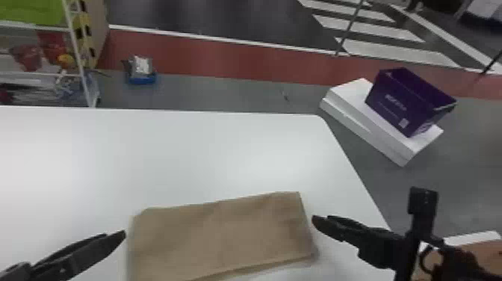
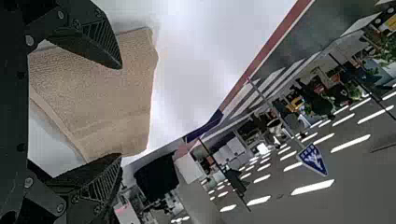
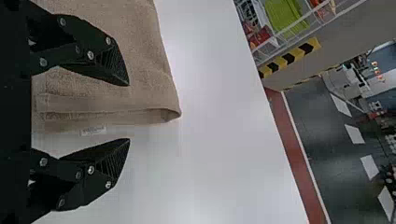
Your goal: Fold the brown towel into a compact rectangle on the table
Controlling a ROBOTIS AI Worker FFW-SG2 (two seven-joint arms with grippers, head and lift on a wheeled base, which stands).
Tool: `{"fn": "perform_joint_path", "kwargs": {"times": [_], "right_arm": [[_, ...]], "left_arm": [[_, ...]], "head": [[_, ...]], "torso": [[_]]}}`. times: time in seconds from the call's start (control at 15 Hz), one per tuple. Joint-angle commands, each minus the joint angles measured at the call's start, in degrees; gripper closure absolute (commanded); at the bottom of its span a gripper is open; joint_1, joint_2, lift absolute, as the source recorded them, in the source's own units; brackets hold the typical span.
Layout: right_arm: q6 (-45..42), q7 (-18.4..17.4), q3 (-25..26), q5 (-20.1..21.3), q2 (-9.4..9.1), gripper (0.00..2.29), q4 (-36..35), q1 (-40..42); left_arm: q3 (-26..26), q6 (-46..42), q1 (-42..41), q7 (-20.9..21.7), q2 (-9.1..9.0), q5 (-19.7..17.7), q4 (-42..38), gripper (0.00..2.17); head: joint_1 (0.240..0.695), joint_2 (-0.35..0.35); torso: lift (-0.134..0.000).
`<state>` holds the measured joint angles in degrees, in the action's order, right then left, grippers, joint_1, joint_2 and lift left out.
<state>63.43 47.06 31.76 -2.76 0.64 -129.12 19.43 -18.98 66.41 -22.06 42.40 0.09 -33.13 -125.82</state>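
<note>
The brown towel (image 1: 220, 235) lies folded over as a wide, flat rectangle near the white table's front. Just off its left edge is my left gripper (image 1: 121, 235); my right gripper (image 1: 317, 222) stands by its right edge. In the left wrist view the left gripper (image 2: 122, 112) is open, with the towel (image 2: 112, 98) seen between and beyond its fingers. The right wrist view has the right gripper (image 3: 129, 112) open as well, around the level of the towel's folded edge (image 3: 140, 114), where a small white label (image 3: 93, 130) sticks out. Neither gripper holds the towel.
The white table (image 1: 186, 149) stretches away behind the towel and to the left; its right edge runs close to my right gripper. Beyond that edge, a purple box (image 1: 399, 104) stands on white boxes (image 1: 358, 116). A wire rack (image 1: 80, 56) is past the far left.
</note>
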Motion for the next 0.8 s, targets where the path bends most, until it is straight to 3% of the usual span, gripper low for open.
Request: {"fn": "perform_joint_path", "kwargs": {"times": [0.0,0.07,0.27,0.4,0.53,0.6,0.67,0.73], "right_arm": [[-2.47,0.58,3.57,-4.00,-0.38,0.04,-0.87,0.52],[-2.82,0.84,4.54,-6.38,-0.47,0.05,-1.14,0.61],[-3.52,1.01,4.27,-6.64,-0.55,0.05,-1.40,0.78],[-6.86,0.84,2.78,-5.85,-0.55,0.25,0.01,0.78],[-8.97,0.75,1.81,-5.76,-0.64,0.60,0.97,0.78],[-9.67,0.75,1.55,-5.94,-0.64,0.97,1.50,0.78],[-9.85,0.58,1.28,-5.50,-0.64,1.66,2.03,0.43],[-9.85,0.58,0.67,-4.88,-0.55,1.90,3.08,-0.27]], "left_arm": [[-0.26,0.00,0.00,0.14,-0.24,0.00,0.05,0.26],[-0.35,0.00,0.00,0.23,-0.24,0.00,0.05,0.26],[-0.35,-0.35,-0.09,0.40,-0.24,0.00,0.22,0.26],[-0.44,-0.88,-0.18,0.67,-0.24,0.00,0.40,0.26],[-0.53,-1.05,-0.35,0.93,-0.24,0.00,0.31,0.26],[-0.62,-1.05,-0.44,1.02,-0.24,-0.09,0.22,0.26],[-0.62,-1.05,-0.53,1.11,-0.24,-0.09,0.13,0.26],[-0.62,-1.05,-0.61,1.11,-0.24,-0.27,0.13,0.26]], "head": [[0.695,-0.310],[0.695,-0.318],[0.695,-0.326],[0.695,-0.322],[0.695,-0.313],[0.695,-0.307],[0.695,-0.304],[0.695,-0.300]], "torso": [[-0.124],[-0.124],[-0.124],[-0.124],[-0.124],[-0.124],[-0.124],[-0.124]]}}
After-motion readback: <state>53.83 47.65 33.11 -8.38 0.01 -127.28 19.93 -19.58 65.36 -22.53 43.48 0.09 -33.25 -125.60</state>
